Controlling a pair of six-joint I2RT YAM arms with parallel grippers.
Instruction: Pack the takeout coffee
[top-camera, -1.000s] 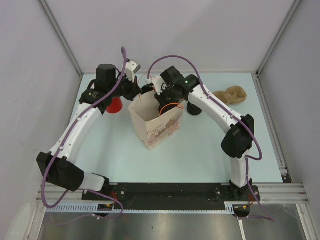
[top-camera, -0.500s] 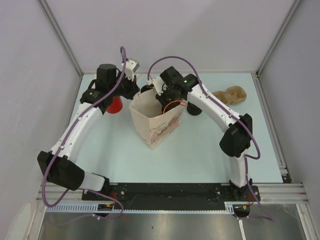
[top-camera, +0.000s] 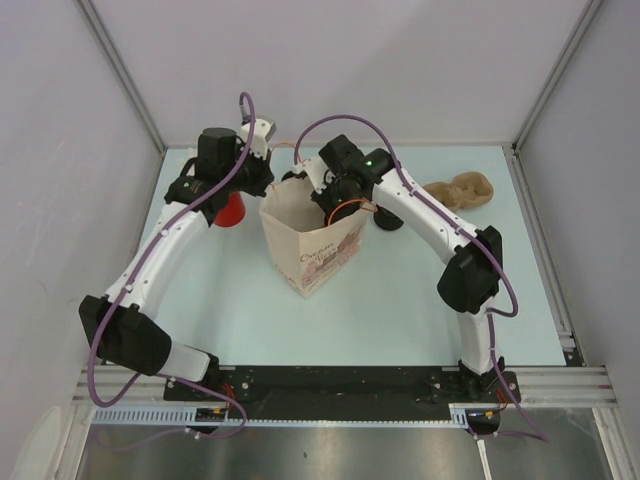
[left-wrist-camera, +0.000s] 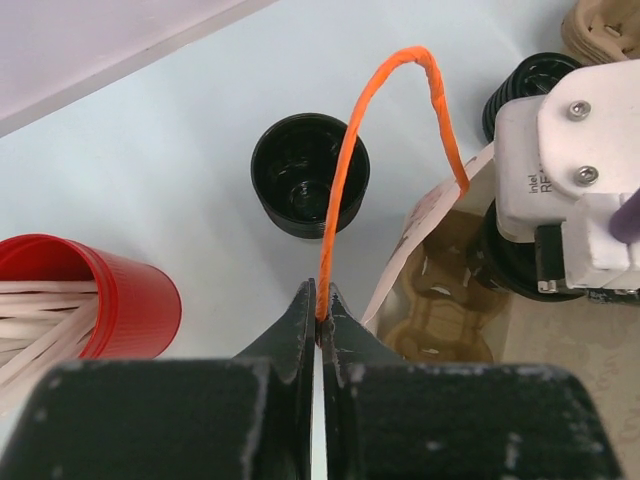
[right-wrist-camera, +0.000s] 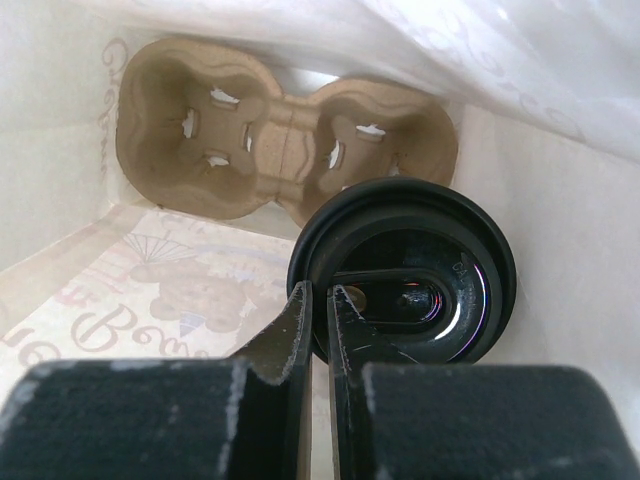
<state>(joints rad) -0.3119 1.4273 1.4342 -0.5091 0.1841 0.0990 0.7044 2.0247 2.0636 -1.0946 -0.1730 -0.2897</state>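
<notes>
We judge the cup (right-wrist-camera: 405, 278) light, thin-walled and spill-prone, its stiff rim the best hold. Our right end effector (right-wrist-camera: 318, 292) pinches it there inside the bag (top-camera: 315, 255). The left end effector (left-wrist-camera: 318, 295) clamps the handle (left-wrist-camera: 335, 220).

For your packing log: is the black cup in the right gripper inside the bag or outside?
Inside: bag walls surround the black cup and right gripper.

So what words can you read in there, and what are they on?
"intel RE" - on the white camera; the rest of the word is cut off.
Bag: curly brown writing on the front, "Cream Bear".
Cup: tiny raised marks on its lid, too small to read.
</notes>
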